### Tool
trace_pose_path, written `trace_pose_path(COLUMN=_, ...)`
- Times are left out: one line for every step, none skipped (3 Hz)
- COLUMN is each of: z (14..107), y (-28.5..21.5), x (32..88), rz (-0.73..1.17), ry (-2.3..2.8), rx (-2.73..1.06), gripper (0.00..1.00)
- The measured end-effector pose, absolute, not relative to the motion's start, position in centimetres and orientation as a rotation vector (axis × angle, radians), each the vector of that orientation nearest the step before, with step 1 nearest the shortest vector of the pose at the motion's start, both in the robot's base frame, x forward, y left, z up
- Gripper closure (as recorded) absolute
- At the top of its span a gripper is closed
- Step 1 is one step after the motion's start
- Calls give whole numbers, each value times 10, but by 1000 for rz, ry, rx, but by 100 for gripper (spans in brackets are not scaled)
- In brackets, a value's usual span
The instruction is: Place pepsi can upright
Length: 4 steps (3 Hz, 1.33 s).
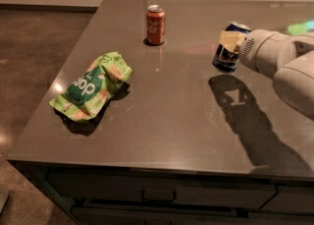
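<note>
My gripper [230, 47] comes in from the right on a white arm and is shut on the pepsi can [226, 57], a blue can with white markings. It holds the can roughly upright, slightly tilted, above the grey table [171, 121] at the right of the middle. The can's shadow falls on the table just below and to the right. The red cola can [155, 24] stands upright at the back, well left of the gripper.
A crumpled green chip bag [91, 86] lies on the table's left side. The table's front edge has drawers [157, 197] beneath. Brown floor [34, 62] lies to the left of the table.
</note>
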State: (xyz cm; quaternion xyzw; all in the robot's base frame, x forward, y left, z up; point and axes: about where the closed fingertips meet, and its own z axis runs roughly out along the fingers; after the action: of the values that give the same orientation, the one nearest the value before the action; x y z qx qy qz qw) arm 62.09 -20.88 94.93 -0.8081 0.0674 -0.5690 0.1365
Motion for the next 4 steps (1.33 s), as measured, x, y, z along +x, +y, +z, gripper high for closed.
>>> trace_pose_path(z=947, y=-201, x=617, rz=-1693, ry=97, rx=-2296, gripper=100)
trace_pose_path(z=942, y=-195, x=613, rz=-1726, ry=15, rx=-2267, gripper=100)
trace_pose_path(z=939, y=-195, x=611, rz=-1758, ry=-45, rx=-2243, gripper=100)
trace_pose_path(z=937, y=-199, x=610, rz=-1798, ry=-97, rx=-2214, gripper=85)
